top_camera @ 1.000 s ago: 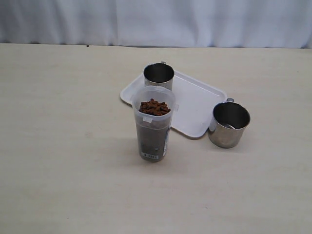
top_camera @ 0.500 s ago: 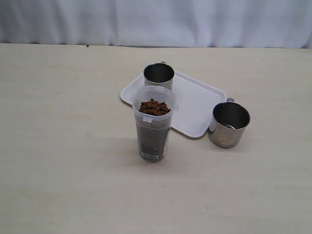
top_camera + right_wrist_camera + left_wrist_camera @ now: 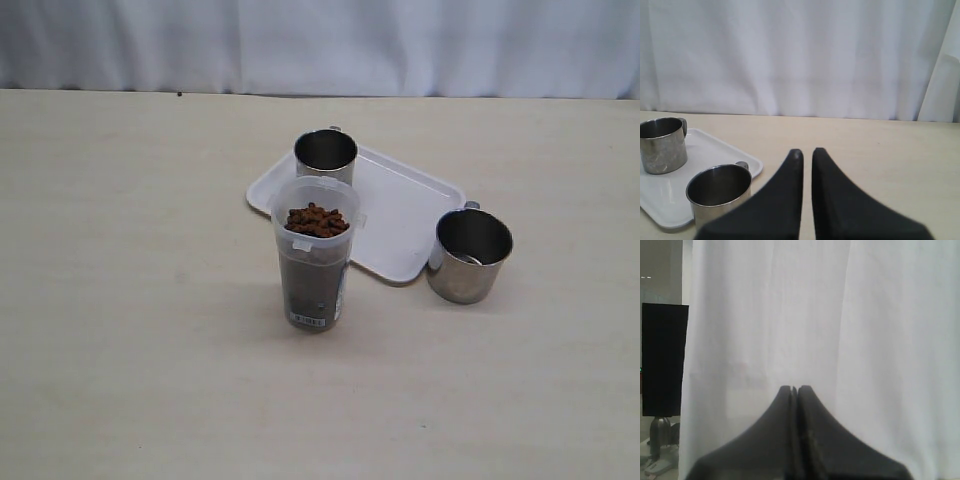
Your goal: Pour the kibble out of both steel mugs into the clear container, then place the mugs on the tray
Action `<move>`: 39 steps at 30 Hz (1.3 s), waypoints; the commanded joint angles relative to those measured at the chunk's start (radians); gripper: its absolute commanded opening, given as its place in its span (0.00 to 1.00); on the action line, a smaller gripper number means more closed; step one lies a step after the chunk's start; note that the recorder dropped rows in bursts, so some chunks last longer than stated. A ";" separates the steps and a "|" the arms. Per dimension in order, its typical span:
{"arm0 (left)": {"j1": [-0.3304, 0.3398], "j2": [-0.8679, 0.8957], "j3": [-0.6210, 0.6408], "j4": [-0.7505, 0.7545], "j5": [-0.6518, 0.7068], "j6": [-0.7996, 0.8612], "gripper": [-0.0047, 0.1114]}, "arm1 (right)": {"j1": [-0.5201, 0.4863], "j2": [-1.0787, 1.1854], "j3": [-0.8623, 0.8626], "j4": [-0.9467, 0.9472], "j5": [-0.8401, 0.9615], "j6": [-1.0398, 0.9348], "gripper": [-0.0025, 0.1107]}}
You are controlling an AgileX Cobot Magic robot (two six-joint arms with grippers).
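Observation:
The clear container (image 3: 315, 260) stands on the table in front of the tray (image 3: 400, 215), filled nearly to the rim with kibble (image 3: 317, 219). One steel mug (image 3: 325, 155) stands upright on the tray's far left corner and looks empty. The other steel mug (image 3: 470, 255) stands upright on the table just off the tray's right edge, also empty. Neither gripper shows in the exterior view. My left gripper (image 3: 794, 388) is shut, empty, and faces a white curtain. My right gripper (image 3: 807, 152) is shut with a thin slit and holds nothing; the mug beside the tray (image 3: 720, 192) and the mug on the tray (image 3: 661, 145) lie off to its side.
A white curtain (image 3: 320, 45) hangs behind the table's far edge. The tray rim (image 3: 747, 161) shows in the right wrist view. A black panel on a stand (image 3: 664, 359) is seen beside the curtain in the left wrist view.

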 commanded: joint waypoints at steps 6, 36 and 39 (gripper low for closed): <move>-0.065 -0.007 0.009 -0.523 0.115 0.335 0.04 | -0.003 -0.003 0.005 0.001 0.001 -0.003 0.06; -0.029 -0.007 0.257 -1.498 0.308 1.520 0.04 | -0.003 -0.003 0.005 0.001 0.001 -0.003 0.06; -0.029 -0.007 0.257 -1.490 0.320 1.520 0.04 | -0.003 -0.003 0.005 0.001 0.001 -0.003 0.06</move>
